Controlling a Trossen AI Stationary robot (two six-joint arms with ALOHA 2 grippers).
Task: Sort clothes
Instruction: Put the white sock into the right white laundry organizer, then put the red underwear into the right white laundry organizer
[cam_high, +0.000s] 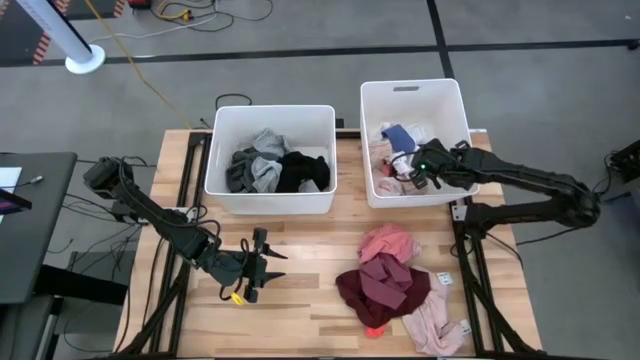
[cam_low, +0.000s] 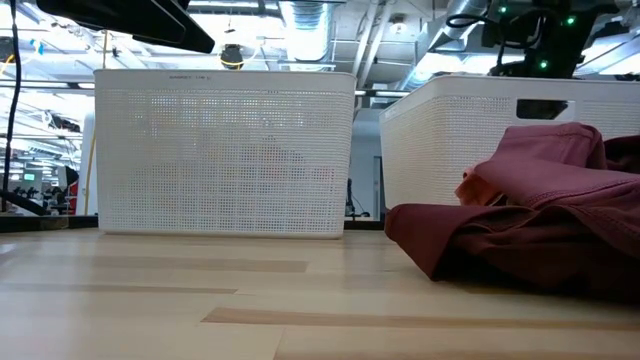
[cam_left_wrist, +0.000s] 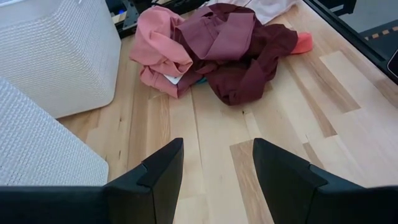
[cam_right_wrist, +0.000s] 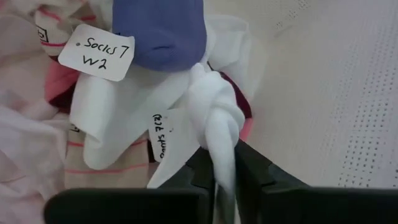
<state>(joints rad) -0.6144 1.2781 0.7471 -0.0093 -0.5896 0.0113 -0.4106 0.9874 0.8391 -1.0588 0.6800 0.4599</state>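
Note:
My right gripper (cam_right_wrist: 224, 171) hangs inside the right white bin (cam_high: 440, 95), shut on a white sock (cam_right_wrist: 186, 106). The sock lies on a blue garment (cam_right_wrist: 160, 28) and on pink and white clothes (cam_right_wrist: 25, 124). It carries a paper tag (cam_right_wrist: 96, 51). The left white bin (cam_high: 225, 120) holds grey and black clothes (cam_high: 278, 170). A pile of pink and maroon clothes (cam_high: 392, 283) lies on the table's near right part. My left gripper (cam_left_wrist: 217, 165) stands open above the bare wood at the near left, pointing toward that pile (cam_left_wrist: 217, 50). My right gripper pinches a twisted, bunched end of the white sock (cam_right_wrist: 219, 140) between its two fingers. The fingers slant down into the bin. The rest of the sock rests on the clothes in the bin, slack.
The two bins stand side by side at the table's far half (cam_low: 225, 150), (cam_low: 480, 140). Bare wood (cam_high: 310, 300) lies between my left gripper and the pile. A small paper tag (cam_high: 443, 280) lies beside the pile. Cables and a white post base (cam_high: 85, 60) are on the floor beyond.

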